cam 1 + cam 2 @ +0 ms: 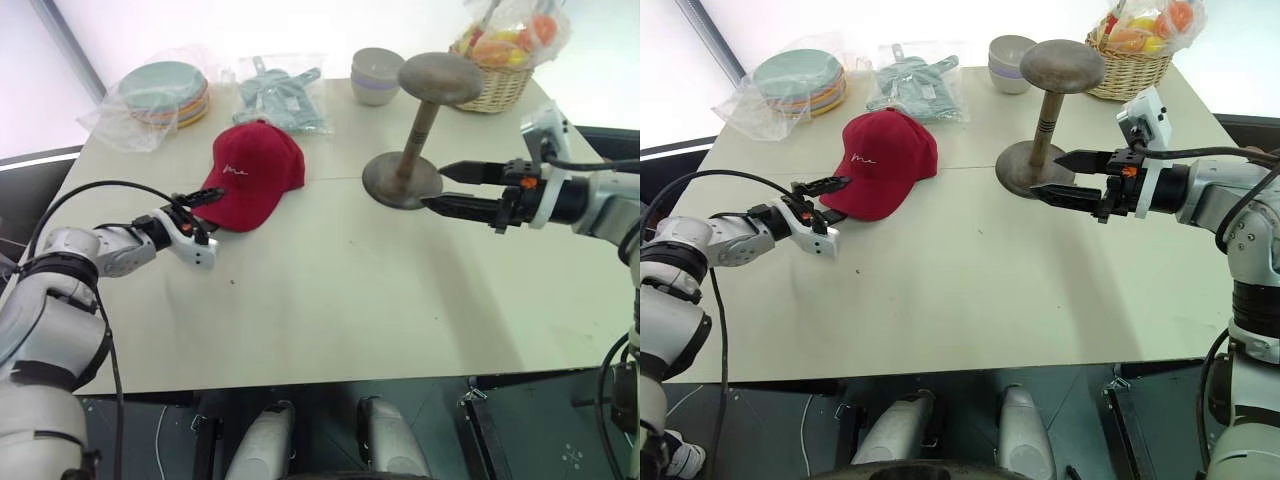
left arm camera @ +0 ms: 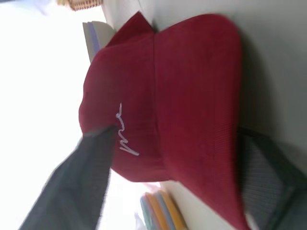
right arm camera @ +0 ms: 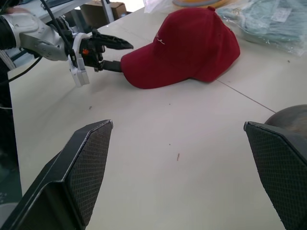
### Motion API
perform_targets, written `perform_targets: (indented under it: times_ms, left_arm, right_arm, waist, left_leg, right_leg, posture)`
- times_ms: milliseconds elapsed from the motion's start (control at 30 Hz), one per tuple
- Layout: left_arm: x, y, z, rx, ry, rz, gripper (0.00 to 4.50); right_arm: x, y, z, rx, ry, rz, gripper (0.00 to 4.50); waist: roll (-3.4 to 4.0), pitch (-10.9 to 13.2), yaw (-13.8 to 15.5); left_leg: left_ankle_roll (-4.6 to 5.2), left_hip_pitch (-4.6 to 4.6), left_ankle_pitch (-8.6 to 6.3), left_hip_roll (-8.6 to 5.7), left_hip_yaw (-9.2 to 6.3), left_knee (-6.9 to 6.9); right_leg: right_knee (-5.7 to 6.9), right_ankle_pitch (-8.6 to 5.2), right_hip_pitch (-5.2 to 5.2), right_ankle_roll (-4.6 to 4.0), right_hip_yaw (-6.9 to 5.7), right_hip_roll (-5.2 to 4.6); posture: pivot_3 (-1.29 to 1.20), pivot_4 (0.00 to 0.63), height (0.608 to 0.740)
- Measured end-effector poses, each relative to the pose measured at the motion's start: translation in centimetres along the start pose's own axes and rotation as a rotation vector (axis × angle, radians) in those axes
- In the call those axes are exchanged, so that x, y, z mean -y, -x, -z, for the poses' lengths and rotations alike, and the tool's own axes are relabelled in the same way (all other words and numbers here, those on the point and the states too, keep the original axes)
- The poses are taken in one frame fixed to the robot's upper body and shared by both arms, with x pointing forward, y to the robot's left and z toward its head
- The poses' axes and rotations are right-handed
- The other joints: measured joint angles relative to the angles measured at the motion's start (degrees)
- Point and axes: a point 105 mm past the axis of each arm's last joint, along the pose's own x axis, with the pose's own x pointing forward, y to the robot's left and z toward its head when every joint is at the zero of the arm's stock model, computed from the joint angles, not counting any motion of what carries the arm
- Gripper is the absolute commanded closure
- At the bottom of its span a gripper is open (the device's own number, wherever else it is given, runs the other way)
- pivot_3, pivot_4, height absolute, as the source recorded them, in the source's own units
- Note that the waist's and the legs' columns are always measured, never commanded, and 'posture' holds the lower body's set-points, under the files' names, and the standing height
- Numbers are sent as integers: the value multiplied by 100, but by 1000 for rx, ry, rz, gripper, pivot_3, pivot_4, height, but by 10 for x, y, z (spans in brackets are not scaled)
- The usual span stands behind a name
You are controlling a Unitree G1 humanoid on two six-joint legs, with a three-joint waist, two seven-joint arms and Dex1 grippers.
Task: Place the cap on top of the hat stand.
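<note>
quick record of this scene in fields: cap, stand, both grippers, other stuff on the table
cap: dark red cap lying on the table, brim toward the left gripper
hat stand: hat stand upright, dome bare, to the right of the cap
left gripper: left gripper at the brim edge, one finger above it and one below, jaws not closed on it
right gripper: right gripper open, beside the stand's base, holding nothing
other items: bagged plates, bagged pale cloth, lavender bowls, wicker basket along the far edge
task state: cap not yet on the stand

A matt, ribbed cloth cap (image 1: 252, 175) is seen on a smooth surface (image 1: 330, 290); the basket (image 1: 497, 80) is woven wicker.
</note>
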Motion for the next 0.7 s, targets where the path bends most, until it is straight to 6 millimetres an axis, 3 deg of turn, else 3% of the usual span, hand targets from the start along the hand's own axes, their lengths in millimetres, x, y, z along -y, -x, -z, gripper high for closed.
perform_targets:
  times_ms: [133,500,633,700]
  left_arm:
    - [-4,-5,-2,3,19,-23,4462]
    - [-26,-16,6,-71,-11,-145,4462]
    - [-56,-20,14,-120,-22,-249,4462]
    - [-91,-24,19,-156,-29,-356,4462]
  right_arm:
    - [2,3,1,9,-6,21,0]
    - [4,3,0,17,4,33,0]
    - [20,15,-2,16,11,93,0]
    - [37,31,-8,17,26,164,0]
  waist:
    - [-1,0,4]
    - [-6,-1,16]
    - [-9,1,16]
    - [-13,4,47]
  left_leg:
    - [0,0,0,0,0,0]
    - [0,-1,0,-2,-1,3]
    - [-1,-5,0,-2,-1,5]
    - [-1,-19,1,-3,-1,9]
  right_leg:
    - [-1,0,0,0,0,0]
    - [1,0,0,0,0,-1]
    - [-1,0,-4,0,1,-2]
    - [0,0,-19,0,1,-3]
  posture:
    - [0,150,740]
    - [0,150,740]
    - [0,150,740]
    - [0,150,740]
